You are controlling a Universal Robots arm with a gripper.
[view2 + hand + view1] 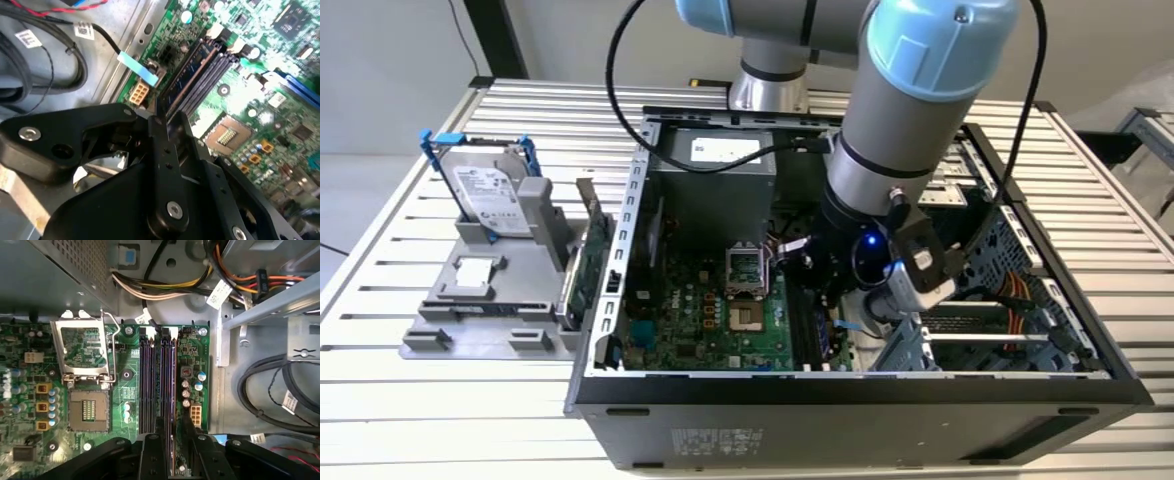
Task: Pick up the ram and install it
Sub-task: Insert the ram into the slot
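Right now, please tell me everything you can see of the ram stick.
The ram is a thin, long, dark bluish circuit-board stick. It stands on edge in one of the black motherboard slots, beside the open CPU socket. In both wrist views its near end runs between the black fingers of the gripper, which are open around it. Whether it is fully seated cannot be told.

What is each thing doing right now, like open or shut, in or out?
ram: on edge in a black motherboard slot, not gripped; whether it is fully seated cannot be told.
gripper: open around the ram.
processor socket: empty, cover flipped up.
computer case: lying on its side, open.
hard drive: upright in a grey stand, outside the case.
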